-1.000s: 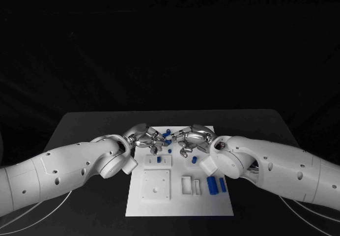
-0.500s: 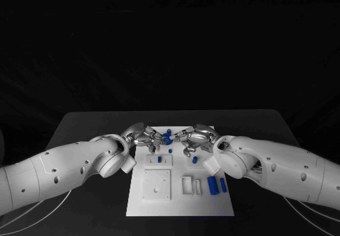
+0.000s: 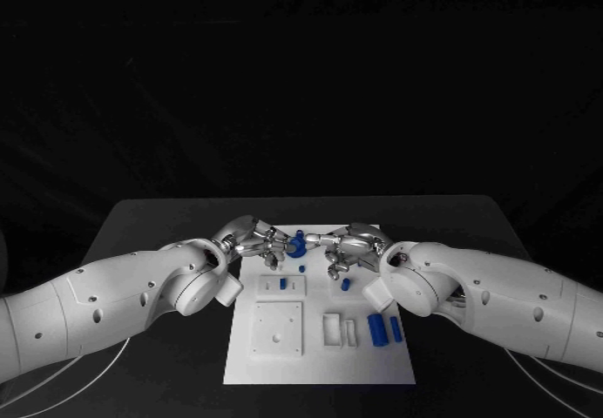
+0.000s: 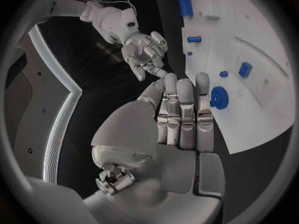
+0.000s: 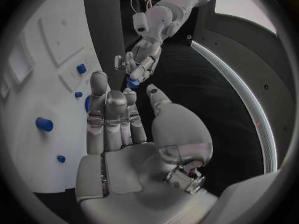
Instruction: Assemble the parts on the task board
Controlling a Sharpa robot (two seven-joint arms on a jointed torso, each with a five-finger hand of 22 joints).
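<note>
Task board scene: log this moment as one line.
left hand: holds small blue part | right hand: open, above task board far end | two blue bars: near right

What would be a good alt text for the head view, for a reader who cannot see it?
Two white robot arms meet over the far end of a white task board on a black table. The left hand and right hand flank a blue round part; more blue parts lie nearer.
</note>
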